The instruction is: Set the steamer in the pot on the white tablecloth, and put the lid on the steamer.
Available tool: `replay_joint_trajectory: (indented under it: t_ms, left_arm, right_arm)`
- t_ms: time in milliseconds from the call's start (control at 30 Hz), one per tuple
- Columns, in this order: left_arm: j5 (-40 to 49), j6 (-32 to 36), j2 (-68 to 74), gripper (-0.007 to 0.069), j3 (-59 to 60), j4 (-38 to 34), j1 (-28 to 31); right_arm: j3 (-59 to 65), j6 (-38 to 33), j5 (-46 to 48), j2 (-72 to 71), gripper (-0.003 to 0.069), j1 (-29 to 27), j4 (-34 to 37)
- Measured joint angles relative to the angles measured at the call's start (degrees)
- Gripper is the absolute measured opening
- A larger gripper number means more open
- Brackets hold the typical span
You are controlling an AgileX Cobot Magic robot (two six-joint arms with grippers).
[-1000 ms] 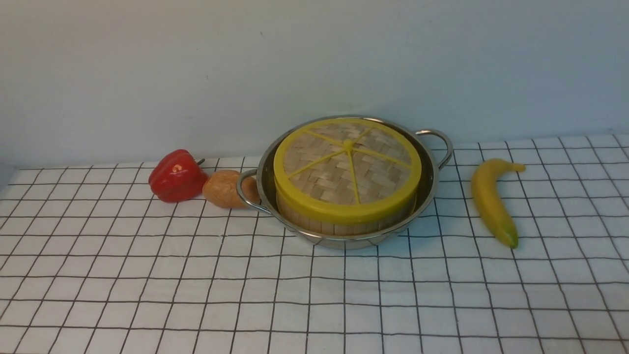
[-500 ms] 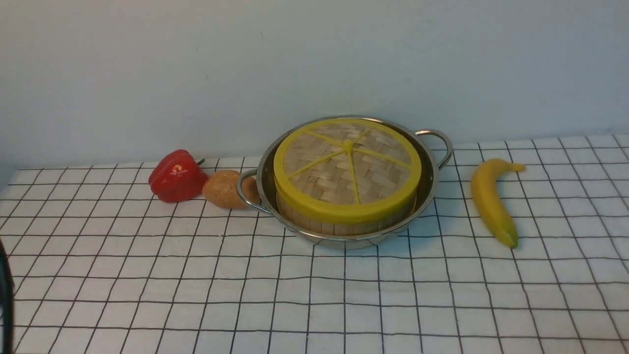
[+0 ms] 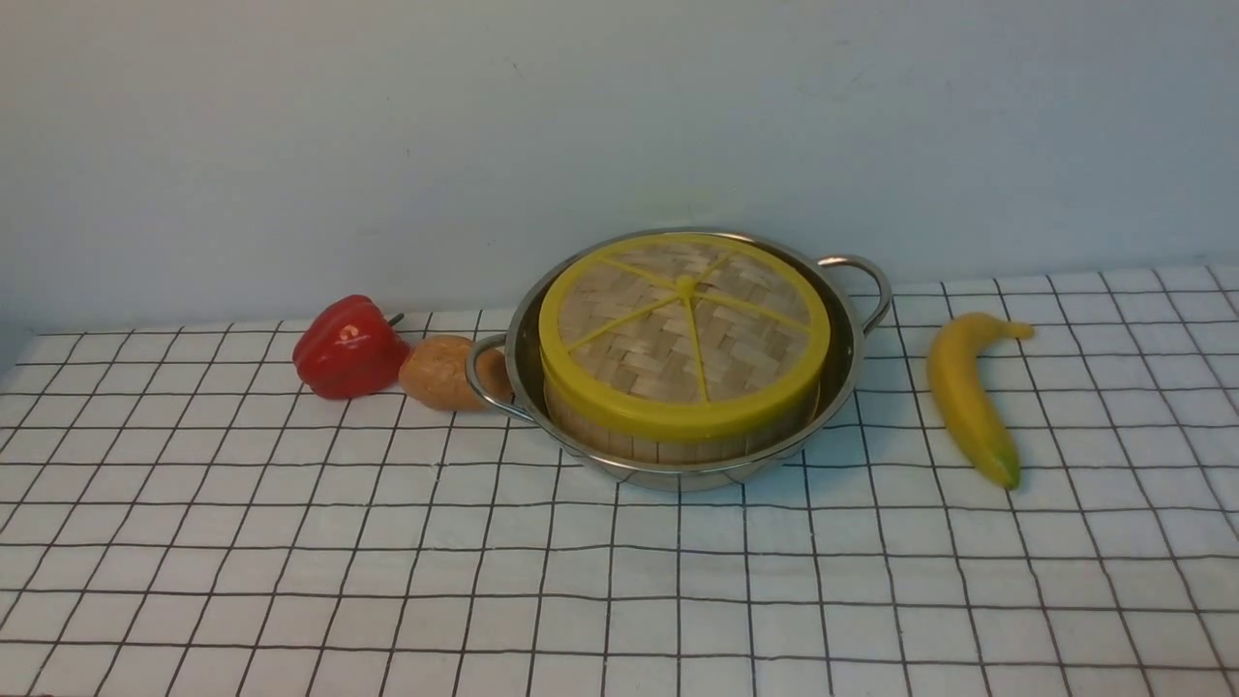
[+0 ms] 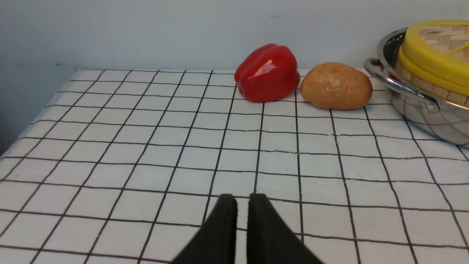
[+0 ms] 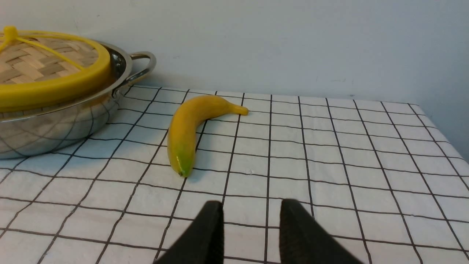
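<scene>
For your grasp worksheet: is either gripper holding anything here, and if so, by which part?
Nothing is held. The left gripper is nearly closed on air and the right gripper is open, both above bare white tablecloth.

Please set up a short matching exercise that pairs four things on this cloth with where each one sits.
Things:
1. lid
2. steamer
3. banana
4. red pepper

Places:
A. inside the pot
B. on the cloth, right of the pot
C. on top of the steamer
D. on the cloth, far left, beside the potato

Pairs: 1-C, 2-A, 3-B, 4-D
</scene>
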Motion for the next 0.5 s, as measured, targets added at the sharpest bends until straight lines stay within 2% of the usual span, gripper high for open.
replay_joint_trajectory:
  t_ms: [500]
  left_arm:
    - [-3.2,0.0,-0.1,0.0075,2.5,0.2,0.0]
  right_arm:
    - [0.0,0.1,0.1,0.0,0.0242,0.0,0.0]
